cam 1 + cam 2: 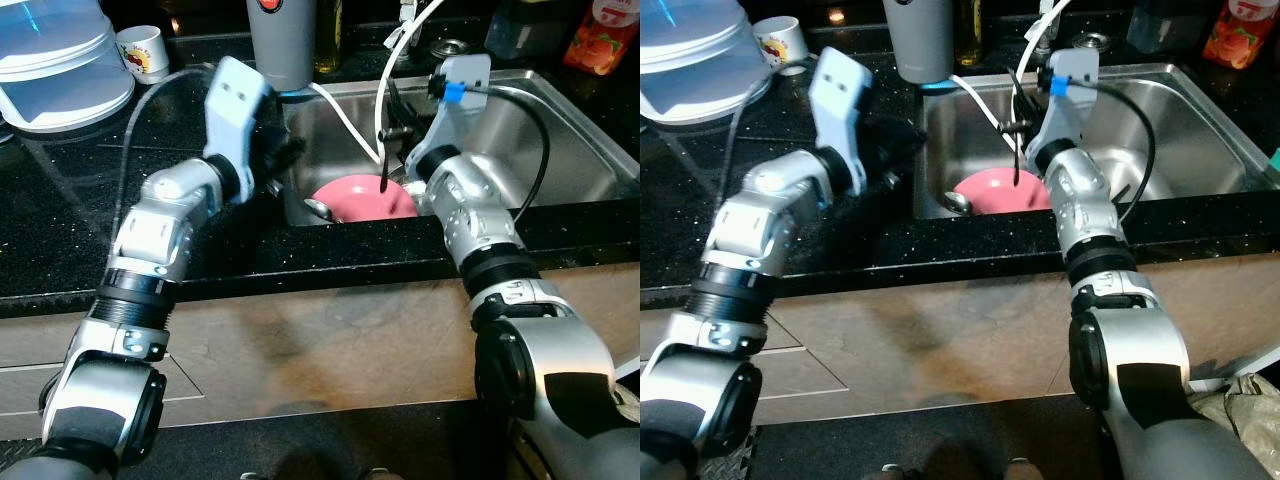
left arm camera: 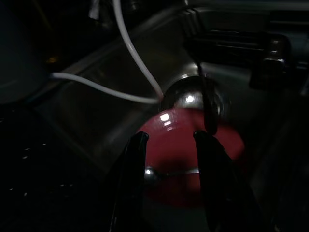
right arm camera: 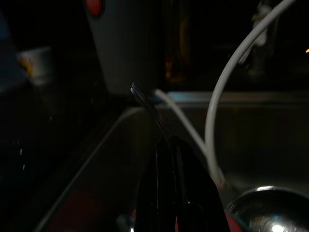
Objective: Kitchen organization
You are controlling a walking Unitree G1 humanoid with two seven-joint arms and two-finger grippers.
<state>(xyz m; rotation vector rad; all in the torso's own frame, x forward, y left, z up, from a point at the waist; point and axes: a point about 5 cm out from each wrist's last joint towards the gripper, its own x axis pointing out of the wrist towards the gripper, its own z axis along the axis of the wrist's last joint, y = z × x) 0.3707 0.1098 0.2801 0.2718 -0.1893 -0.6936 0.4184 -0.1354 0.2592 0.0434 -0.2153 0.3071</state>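
Right pincer (image 3: 169, 145) pinches a fork (image 3: 145, 101) over the sink (image 1: 560, 140); left pincer (image 2: 169, 145), spread, hovers above the pink bowl (image 1: 365, 200). Best lift the fork straight, clear of the white hose (image 1: 345, 120).

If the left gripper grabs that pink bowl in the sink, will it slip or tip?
Probably slippery: the pink bowl looks glossy, with highlights in the left wrist view. It may be awkward to lift, since a spoon lies against its rim. The left gripper is open above it.
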